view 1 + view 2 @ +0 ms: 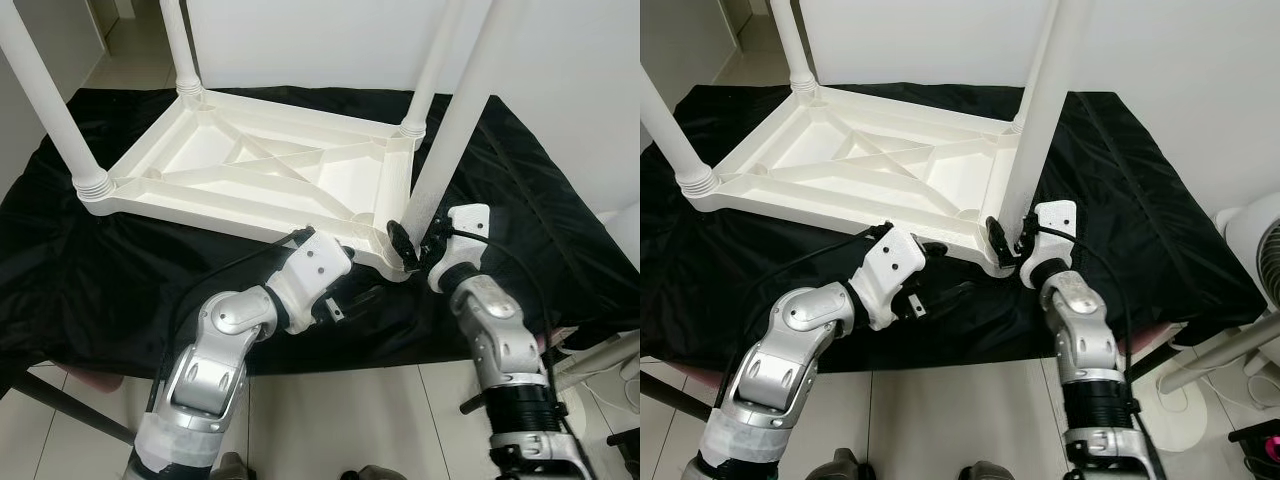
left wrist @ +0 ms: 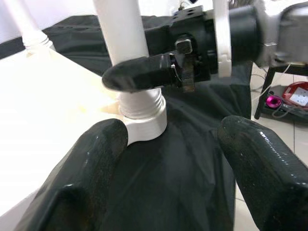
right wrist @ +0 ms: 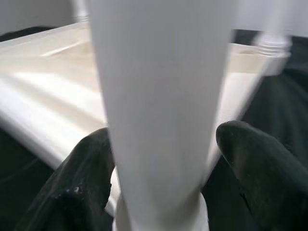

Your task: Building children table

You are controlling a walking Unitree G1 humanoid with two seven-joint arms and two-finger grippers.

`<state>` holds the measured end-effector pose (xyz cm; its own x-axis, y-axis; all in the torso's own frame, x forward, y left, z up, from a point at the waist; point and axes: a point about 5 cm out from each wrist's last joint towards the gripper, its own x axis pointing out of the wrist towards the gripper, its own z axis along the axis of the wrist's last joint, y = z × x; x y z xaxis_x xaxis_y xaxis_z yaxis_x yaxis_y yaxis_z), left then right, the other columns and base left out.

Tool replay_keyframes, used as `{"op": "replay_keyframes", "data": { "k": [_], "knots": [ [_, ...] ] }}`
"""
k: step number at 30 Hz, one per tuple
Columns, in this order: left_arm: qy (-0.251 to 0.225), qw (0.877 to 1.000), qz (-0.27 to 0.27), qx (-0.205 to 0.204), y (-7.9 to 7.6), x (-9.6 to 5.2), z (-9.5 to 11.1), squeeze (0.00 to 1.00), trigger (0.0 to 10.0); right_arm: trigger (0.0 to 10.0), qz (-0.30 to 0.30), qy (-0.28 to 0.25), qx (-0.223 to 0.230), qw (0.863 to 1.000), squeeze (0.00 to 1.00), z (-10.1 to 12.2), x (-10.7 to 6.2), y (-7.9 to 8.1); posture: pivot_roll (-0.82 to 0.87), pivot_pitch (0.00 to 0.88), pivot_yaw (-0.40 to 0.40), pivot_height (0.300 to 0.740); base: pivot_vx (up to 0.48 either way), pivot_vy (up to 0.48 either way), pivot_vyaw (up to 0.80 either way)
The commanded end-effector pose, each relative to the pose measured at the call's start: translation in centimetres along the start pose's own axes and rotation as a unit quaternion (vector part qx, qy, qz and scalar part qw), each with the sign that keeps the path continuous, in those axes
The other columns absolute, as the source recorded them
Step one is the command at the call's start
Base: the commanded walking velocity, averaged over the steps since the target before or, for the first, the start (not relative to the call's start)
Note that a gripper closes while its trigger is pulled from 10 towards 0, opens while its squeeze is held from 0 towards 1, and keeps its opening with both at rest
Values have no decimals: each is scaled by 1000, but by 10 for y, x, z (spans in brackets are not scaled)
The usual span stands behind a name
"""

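At the centre of the left eye view, a white plastic children's table top (image 1: pixel 250 170) lies upside down on a black cloth (image 1: pixel 120 280) that covers the worktop. Its ribbed underside faces up, with diagonal braces crossing the middle. Four white round plastic legs stand upright from its corner sockets: one at the left edge of the frame (image 1: pixel 55 115), one at the top centre-left (image 1: pixel 180 50), one at the top centre-right (image 1: pixel 430 75), and the near right leg (image 1: pixel 455 125), which rises from the corner closest to the robot.

The right gripper (image 1: pixel 412 245) is at the base of the near right leg, just above the threaded collar. In the right wrist view, its two black fingers (image 3: pixel 82 178) sit on either side of the leg, close against it. The fingers are part open, spread to about the leg's width; firm contact cannot be confirmed.

The left gripper (image 2: pixel 168 159) is low in the frame, just in front of the same near corner of the table top. Its fingers (image 2: pixel 86 178) are spread wide and hold nothing. One finger lies beside the corner socket.

Pale floor tiles (image 1: pixel 350 420) show at the bottom of the frame.
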<state>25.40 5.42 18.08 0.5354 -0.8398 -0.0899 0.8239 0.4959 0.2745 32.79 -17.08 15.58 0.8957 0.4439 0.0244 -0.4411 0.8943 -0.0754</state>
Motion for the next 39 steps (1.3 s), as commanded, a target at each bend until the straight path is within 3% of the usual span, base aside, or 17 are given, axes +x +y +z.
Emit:
{"op": "replay_keyframes", "data": {
  "k": [1,7,15,16,17,18,19,29,30,39],
  "knots": [
    [1,1000,20,-2,0,-2,0,0,10000,10000,47,8,-27,999,0,-1,7,-1,-78,31,-16,740,0,0,0],
    [0,1000,17,1,-1,0,2,0,10000,10000,105,58,-42,992,0,-12,24,0,-60,25,-20,740,0,0,0],
    [2,1000,15,4,-2,-2,3,0,10000,10000,119,73,-45,989,0,-14,33,0,-48,28,-25,740,0,0,0],
    [3,1000,15,5,-2,-3,3,0,10000,7725,124,77,-49,988,0,-15,34,-1,-48,28,-25,740,0,0,0],
    [3,1000,16,5,-2,-3,3,0,10000,1451,127,80,-53,987,0,-15,33,-2,-41,30,-33,740,0,0,0],
    [3,1000,16,5,-2,-3,3,0,10000,1451,127,80,-53,987,0,-15,33,-2,-41,30,-33,740,0,0,0],
    [4,1000,16,5,-1,-4,3,0,10000,0,131,80,-55,987,0,-16,34,-3,-41,30,-33,740,0,0,0],
    [5,1000,24,3,-1,-4,3,0,10000,0,129,84,-49,987,0,-25,25,-11,-42,37,-33,740,0,0,0],
    [8,1000,23,4,-1,-4,2,0,10000,10000,116,77,-17,990,0,-25,26,-10,-42,41,-31,740,0,0,0],
    [9,1000,28,4,3,-4,4,0,10000,10000,13,59,13,998,0,-23,31,-1,-45,50,-28,740,0,0,0]
  ]
}}
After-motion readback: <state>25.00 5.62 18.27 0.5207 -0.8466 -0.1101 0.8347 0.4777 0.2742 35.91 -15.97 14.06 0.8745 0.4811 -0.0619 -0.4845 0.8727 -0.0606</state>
